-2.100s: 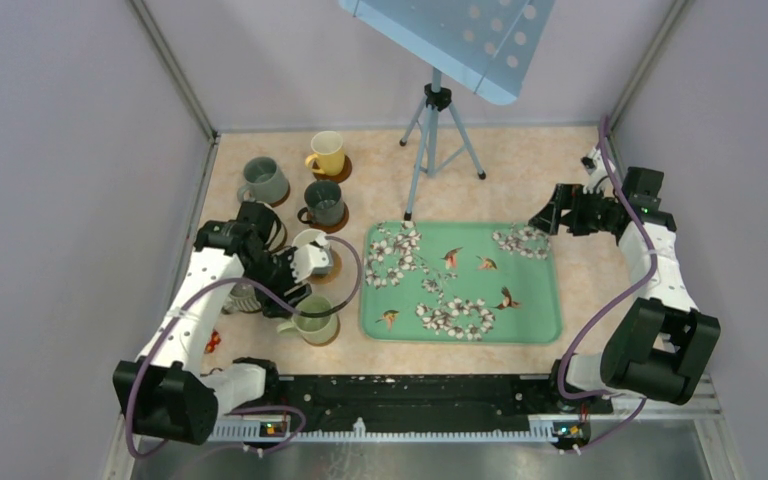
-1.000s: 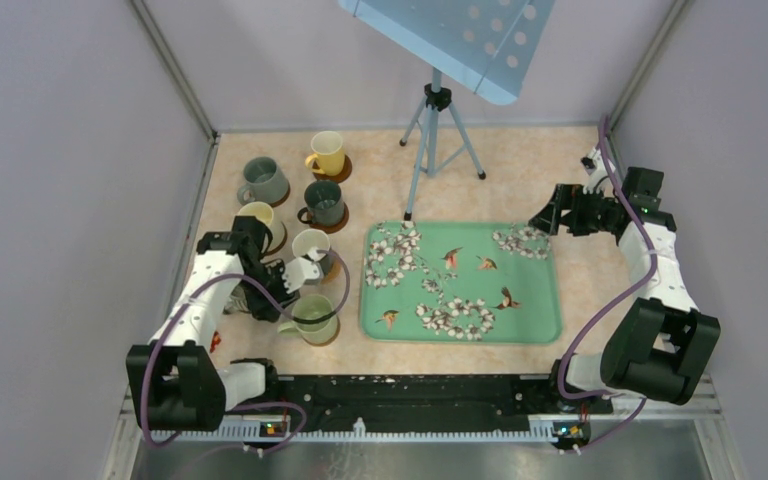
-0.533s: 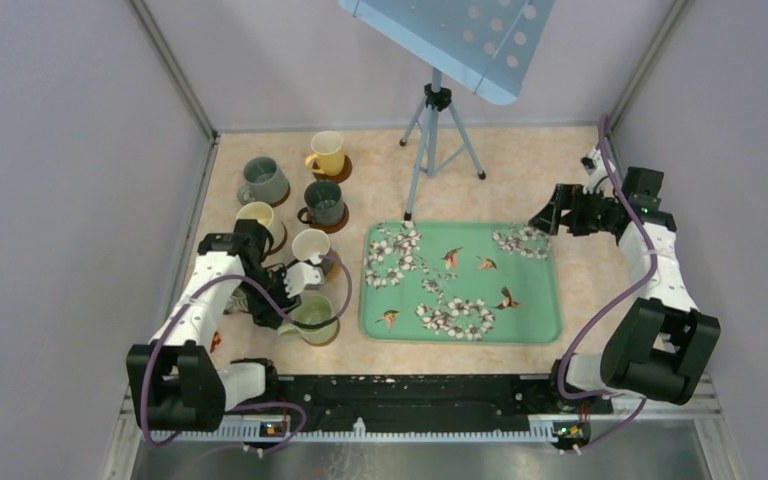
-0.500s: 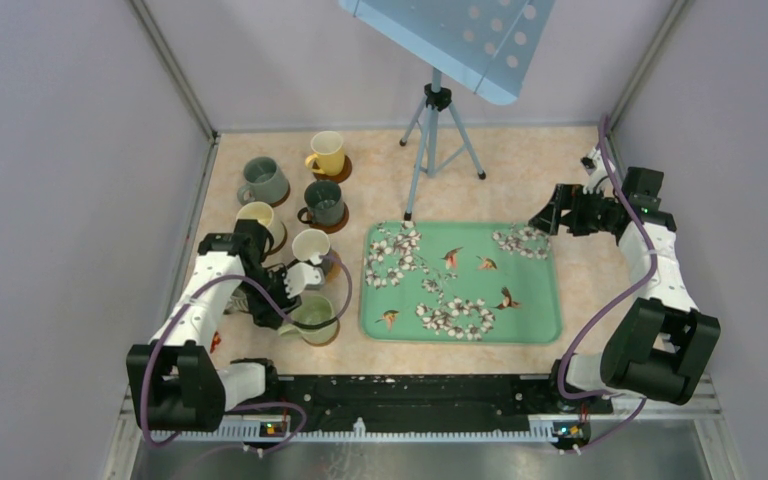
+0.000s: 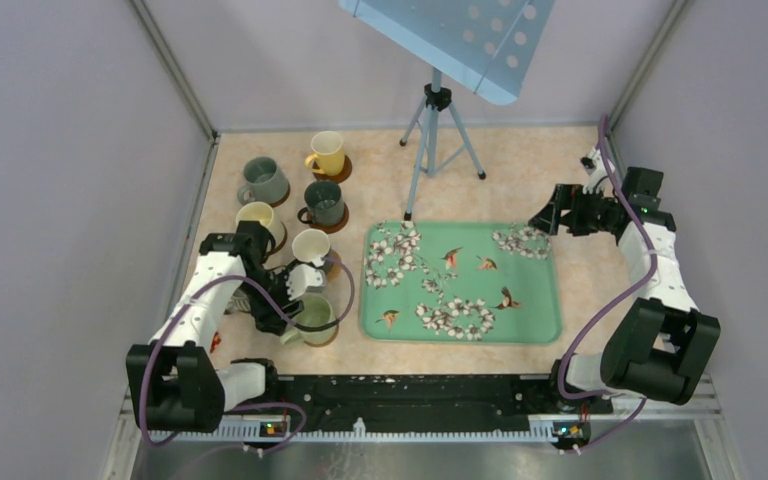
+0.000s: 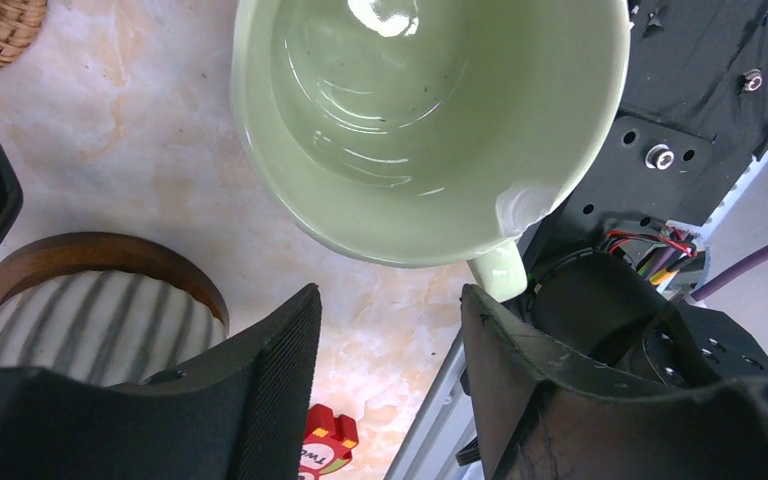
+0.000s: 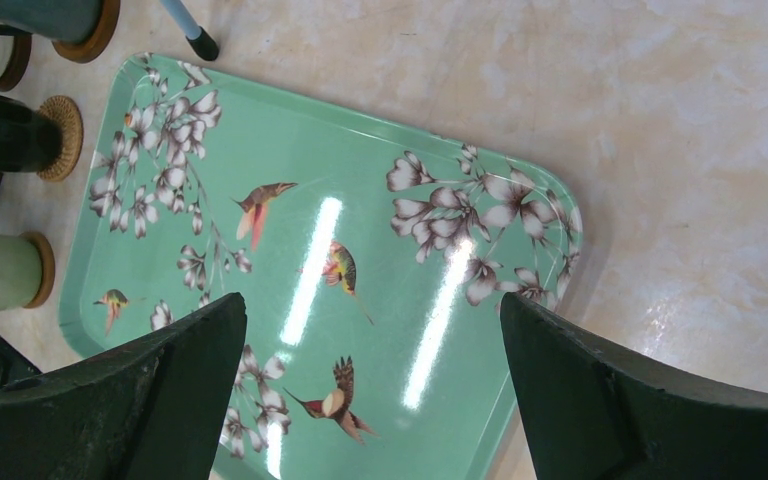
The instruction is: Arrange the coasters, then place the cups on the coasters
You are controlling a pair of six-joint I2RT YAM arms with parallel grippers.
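While the left end effector [image 6: 390, 300] hangs low over the near-left part of the desk [image 5: 560, 170], its jaws stand partly apart. Bare desk shows between them and nothing is gripped. Pale green mug [image 6: 420, 120] sits upright just beyond the fingertips, with its handle turned toward the arm-base rail. The handle is close beside one finger [image 6: 520, 370]; cannot tell if they touch. Ribbed grey mug [image 6: 60, 320] is on the other side, standing on a brown coaster [image 6: 100, 255] and partly under the other finger. Small red item [image 6: 325, 445] lies on the desk below the jaws.

Overhead: mugs are grouped at the left of the desk. Yellow mug [image 5: 327, 152] and grey mug [image 5: 262, 180] are farthest back. Nearer come dark green mug [image 5: 324, 203], cream mug [image 5: 257, 216] and black mug [image 5: 311, 246], which is white inside. Brown coaster edges show under the yellow, grey, dark green and pale green ones. The left arm mostly hides the ribbed one in this view. The right wrist view shows the black mug on a woven coaster [image 7: 60, 125].

Right end effector [image 7: 370, 300] is spread wide and empty, held above the far right corner of the green floral tray [image 5: 535, 300]. The tray lies flat mid-desk. Tripod [image 5: 438, 130] stands behind it, one foot near the tray's far-left corner.
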